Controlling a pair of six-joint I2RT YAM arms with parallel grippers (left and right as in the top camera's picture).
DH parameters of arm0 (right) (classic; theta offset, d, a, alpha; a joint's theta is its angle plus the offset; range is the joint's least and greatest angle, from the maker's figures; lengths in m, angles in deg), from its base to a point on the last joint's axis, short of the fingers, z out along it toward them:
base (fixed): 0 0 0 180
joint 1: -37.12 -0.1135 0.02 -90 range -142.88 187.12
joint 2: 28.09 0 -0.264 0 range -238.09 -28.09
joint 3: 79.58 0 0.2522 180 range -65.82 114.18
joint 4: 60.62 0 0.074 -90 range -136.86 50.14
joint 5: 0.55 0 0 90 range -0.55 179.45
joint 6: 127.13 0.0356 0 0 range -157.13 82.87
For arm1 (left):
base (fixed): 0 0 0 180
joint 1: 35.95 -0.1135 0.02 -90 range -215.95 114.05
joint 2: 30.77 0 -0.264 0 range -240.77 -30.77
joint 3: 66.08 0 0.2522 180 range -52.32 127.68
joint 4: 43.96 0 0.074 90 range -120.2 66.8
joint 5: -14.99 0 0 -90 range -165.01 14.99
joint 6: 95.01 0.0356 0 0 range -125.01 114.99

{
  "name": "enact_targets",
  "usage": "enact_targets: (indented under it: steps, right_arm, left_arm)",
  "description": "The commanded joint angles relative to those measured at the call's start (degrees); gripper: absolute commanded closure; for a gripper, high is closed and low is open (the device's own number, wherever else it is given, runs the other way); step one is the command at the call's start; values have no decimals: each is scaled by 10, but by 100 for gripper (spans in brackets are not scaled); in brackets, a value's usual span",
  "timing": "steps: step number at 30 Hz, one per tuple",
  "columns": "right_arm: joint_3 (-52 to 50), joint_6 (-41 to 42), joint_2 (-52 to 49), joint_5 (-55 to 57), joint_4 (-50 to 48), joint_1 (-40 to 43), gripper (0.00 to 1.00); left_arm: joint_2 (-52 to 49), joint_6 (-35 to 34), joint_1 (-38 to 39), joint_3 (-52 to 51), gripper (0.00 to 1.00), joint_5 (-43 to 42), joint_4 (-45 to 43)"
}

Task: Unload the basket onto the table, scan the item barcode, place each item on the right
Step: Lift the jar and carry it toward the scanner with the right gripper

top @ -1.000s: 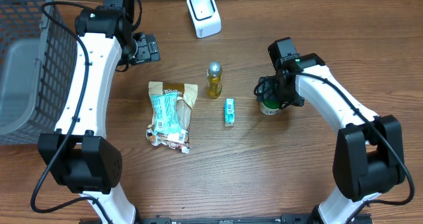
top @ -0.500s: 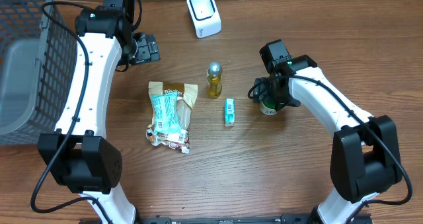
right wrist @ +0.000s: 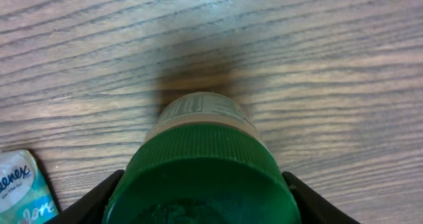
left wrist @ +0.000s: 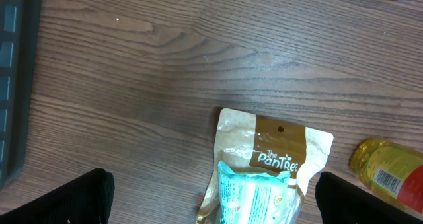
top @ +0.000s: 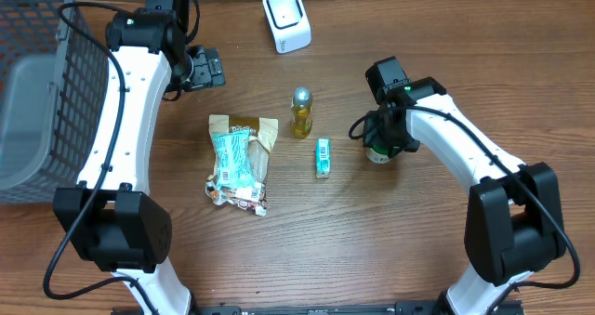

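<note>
Count on the bench (top: 418,250): one scanner (top: 286,19), one bottle (top: 301,113), one green-capped jar (top: 378,150), one tissue packet (top: 323,157), one snack pouch (top: 240,162), one basket (top: 37,92).

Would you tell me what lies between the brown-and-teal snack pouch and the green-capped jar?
The overhead view shows two things there: a small teal Kleenex tissue pack and, just above it, the yellow bottle with the silver cap, clear of both the brown-and-teal snack pouch and the green-capped jar.
</note>
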Motion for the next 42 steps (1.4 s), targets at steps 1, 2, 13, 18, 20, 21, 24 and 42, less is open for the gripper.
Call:
enact_targets:
  steps: [1,2,13,18,20,21,24,42]
  right_arm:
    - [-2,2,-3,0,27,0,41]
    - [-2,2,-3,-6,34,0,41]
    - [-2,2,-3,-29,48,2,0]
    - [-2,2,-3,-29,52,2,0]
    - [-2,2,-3,-29,52,2,0]
    - [-2,2,-3,-29,52,2,0]
    - [-3,2,-3,-27,51,2,0]
    - [-49,-2,-3,-23,-22,2,0]
  left_arm:
    - [1,2,1,10,0,5,-1]
    - [1,2,1,10,0,5,-1]
    - [1,2,1,10,0,5,-1]
    - [1,2,1,10,0,5,-1]
    - [1,2,1,10,0,5,-1]
    - [1,2,1,10,0,5,-1]
    - [1,2,1,10,0,5,-1]
    - [1,2,1,10,0,5,-1]
